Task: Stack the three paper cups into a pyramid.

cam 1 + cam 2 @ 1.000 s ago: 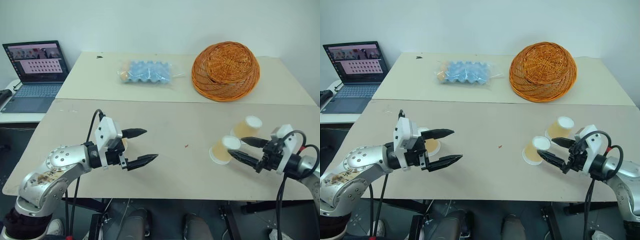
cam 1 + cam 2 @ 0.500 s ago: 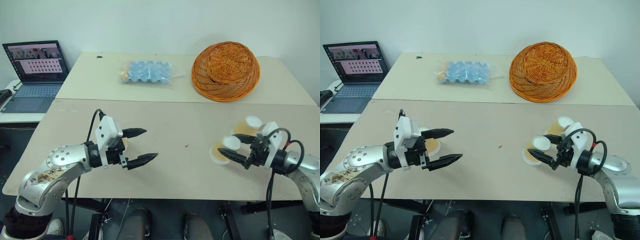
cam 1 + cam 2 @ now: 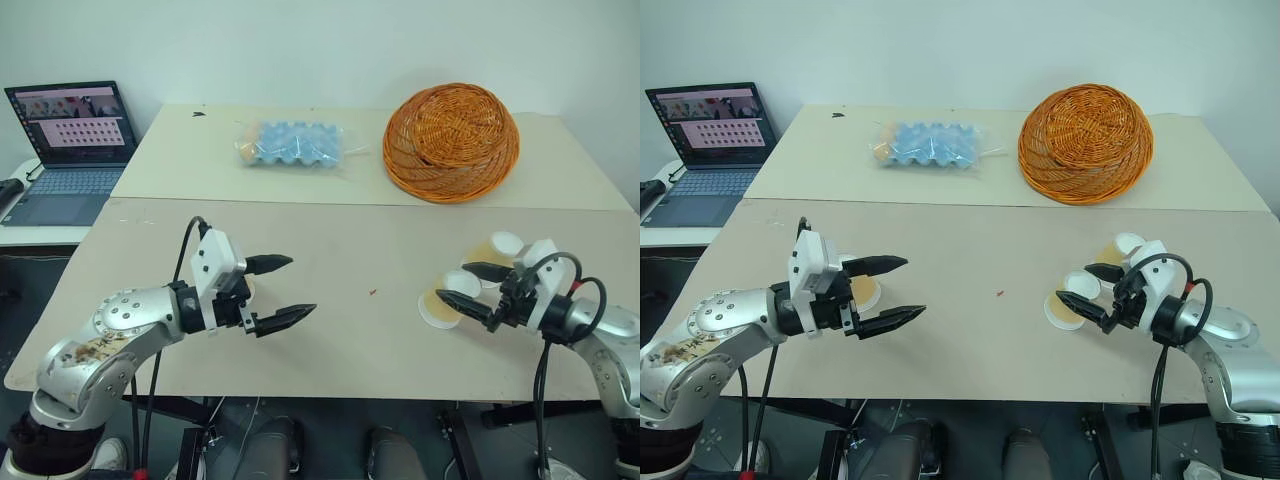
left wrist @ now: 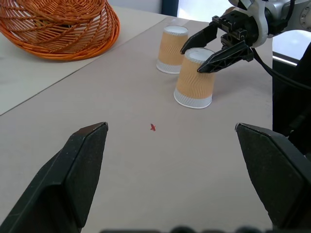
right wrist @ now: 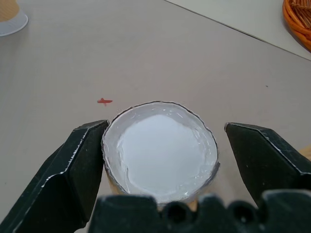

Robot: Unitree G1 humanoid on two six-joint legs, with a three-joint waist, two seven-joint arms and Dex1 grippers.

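Cups [image 4: 194,77] upside down, one between wide-open right jaws, third cup [image 3: 862,292] (behind left's open jaws) head-view-only.

Left gripper [image 3: 279,291] lower left of frame, jaws spread wide, pointing right. Right gripper [image 3: 466,285] lower right, jaws wide apart, pointing left.

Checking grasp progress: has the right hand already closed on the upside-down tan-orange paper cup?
No. The right hand straddles the upside-down tan-orange paper cup with its fingers open, a gap on one side.
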